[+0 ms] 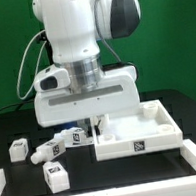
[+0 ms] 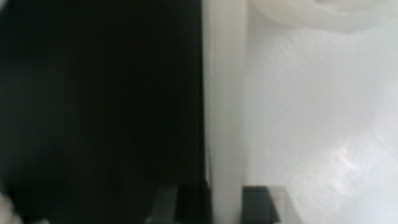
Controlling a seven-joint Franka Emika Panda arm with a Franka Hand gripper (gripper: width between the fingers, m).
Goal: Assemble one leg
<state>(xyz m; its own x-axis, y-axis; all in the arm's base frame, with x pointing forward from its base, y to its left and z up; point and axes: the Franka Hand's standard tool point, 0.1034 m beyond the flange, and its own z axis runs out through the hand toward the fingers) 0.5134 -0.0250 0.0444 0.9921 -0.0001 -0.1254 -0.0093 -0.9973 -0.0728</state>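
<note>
The hand (image 1: 89, 114), nearly closed, hangs over the rim of the large flat white square panel (image 1: 142, 136), with a small white tagged leg block (image 1: 76, 137) just beside, so descending might hit that rim.

Arm shell (image 1: 71, 24) glossy white plastic; panel (image 1: 164, 135) and lower-left leg (image 1: 56, 175) smooth matt white, plastic-looking; table (image 1: 98, 184) matt black

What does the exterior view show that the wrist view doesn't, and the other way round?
Only the exterior view shows the lower part of the white arm, several small tagged legs lying loose, and the green backdrop. Only the wrist view shows the claw close up, as two dark tips. Both show the white panel and the black table beside it.
</note>
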